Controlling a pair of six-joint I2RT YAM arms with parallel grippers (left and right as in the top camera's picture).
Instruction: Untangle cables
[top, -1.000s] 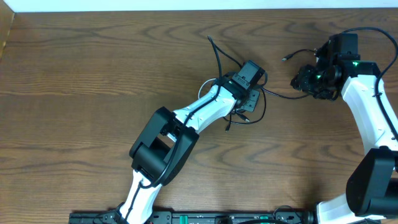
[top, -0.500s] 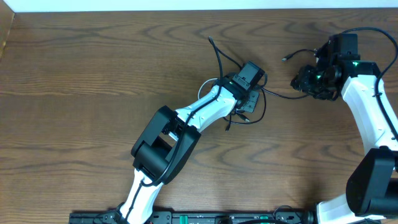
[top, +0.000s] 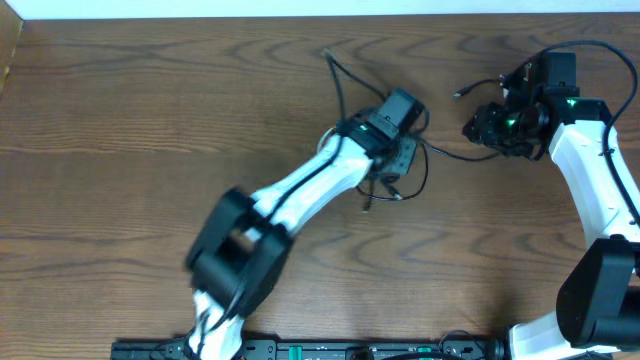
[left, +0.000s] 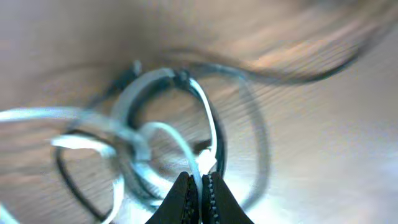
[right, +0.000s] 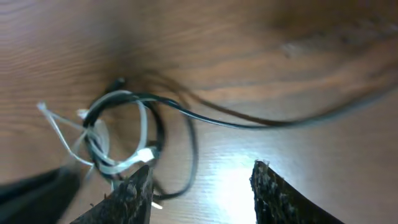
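Left end effector (left: 199, 177) clenched on the white cable (left: 84, 142), right end effector (right: 202, 168) released; pulling could drag the black cable (left: 264, 146) just ahead and tighten the tangle

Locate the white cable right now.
Left wrist view: white cable coiled left of centre, intertwined with the black cable, one strand pinched in the left gripper's shut fingers. Overhead, it is mostly hidden under that gripper.

A brown wooden table (top: 150, 120) carries a white cable (right: 144, 132) tangled with a black cable (right: 236, 124).
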